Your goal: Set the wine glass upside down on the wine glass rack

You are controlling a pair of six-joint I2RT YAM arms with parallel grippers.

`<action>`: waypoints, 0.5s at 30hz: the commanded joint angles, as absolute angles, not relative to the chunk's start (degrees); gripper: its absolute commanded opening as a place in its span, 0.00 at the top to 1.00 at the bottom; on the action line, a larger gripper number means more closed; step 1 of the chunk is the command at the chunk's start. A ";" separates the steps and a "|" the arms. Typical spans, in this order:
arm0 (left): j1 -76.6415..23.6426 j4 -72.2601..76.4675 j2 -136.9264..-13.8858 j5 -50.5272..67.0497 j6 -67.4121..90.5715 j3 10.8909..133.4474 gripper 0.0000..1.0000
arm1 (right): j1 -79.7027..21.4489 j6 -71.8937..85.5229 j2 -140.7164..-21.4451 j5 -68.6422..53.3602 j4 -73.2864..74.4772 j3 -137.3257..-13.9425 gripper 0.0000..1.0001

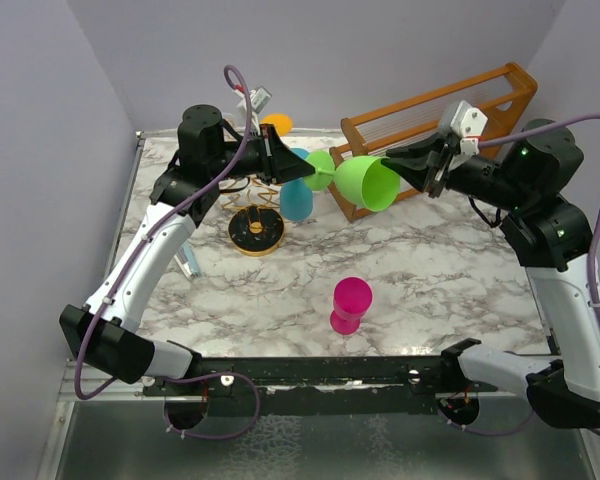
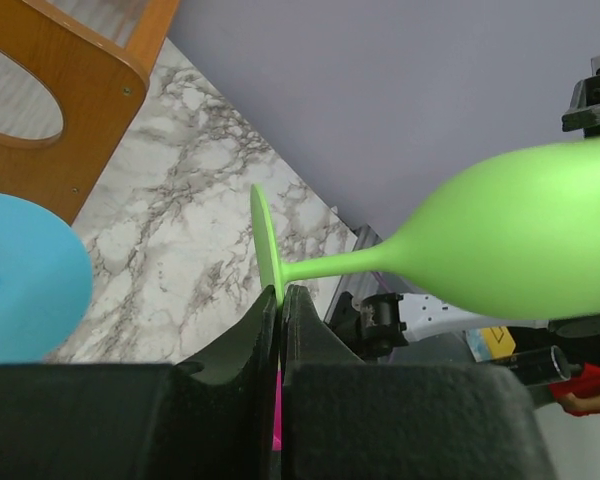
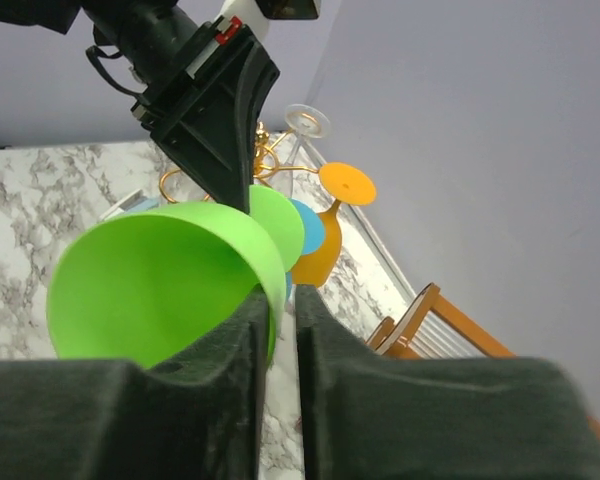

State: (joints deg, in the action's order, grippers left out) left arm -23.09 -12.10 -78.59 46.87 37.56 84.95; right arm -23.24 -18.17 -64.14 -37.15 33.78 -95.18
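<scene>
Green wine glass point(image 1: 368, 183) is airborne, lying sideways above the tabletop point(image 1: 440, 260), spanned between both tools. The left tool point(image 1: 305, 172) is clenched on the foot edge, the right tool point(image 1: 395, 160) is opening at the bowl rim. The wine glass rack point(image 1: 255, 230) stands under the left tool, apart from the glass.

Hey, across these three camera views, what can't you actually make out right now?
Gold rack: top view, the left arm covers its post and most loops; only the base is plain.
Right tool: right wrist view, it flanks the green wine glass rim, but whether it still touches the rim cannot be told.
Blue glass: left wrist view, cut off by the left edge and the left tool below.
</scene>
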 commanded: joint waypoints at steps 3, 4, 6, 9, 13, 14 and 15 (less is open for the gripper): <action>-21.38 -16.44 -77.32 43.73 30.83 89.33 1.00 | -23.05 -21.69 -60.99 -36.86 33.54 -91.70 0.52; -21.22 -18.02 -77.15 42.47 28.80 90.32 1.00 | -23.07 -22.27 -60.39 -36.45 33.79 -91.18 0.43; -20.99 -20.47 -76.56 39.28 24.89 91.95 1.00 | -22.93 -23.40 -59.20 -36.06 34.56 -90.22 0.29; -20.92 -25.03 -75.61 34.29 16.07 95.03 1.00 | -22.52 -26.21 -57.45 -37.11 37.22 -89.63 0.17; -20.92 -32.16 -74.64 30.30 3.19 98.76 1.00 | -22.23 -29.93 -54.66 -37.93 39.65 -87.37 0.07; -20.92 -33.90 -74.40 29.52 0.41 99.60 1.00 | -22.09 -30.65 -54.18 -38.05 40.15 -86.95 0.05; -20.92 -35.93 -74.24 28.72 -2.22 100.76 1.00 | -21.94 -31.18 -53.71 -37.95 40.57 -86.60 0.04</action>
State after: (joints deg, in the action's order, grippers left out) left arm -21.10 -27.38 -77.06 34.83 13.45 96.38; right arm -22.63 -26.72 -55.96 -36.99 37.12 -88.14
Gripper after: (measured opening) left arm 0.020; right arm 0.937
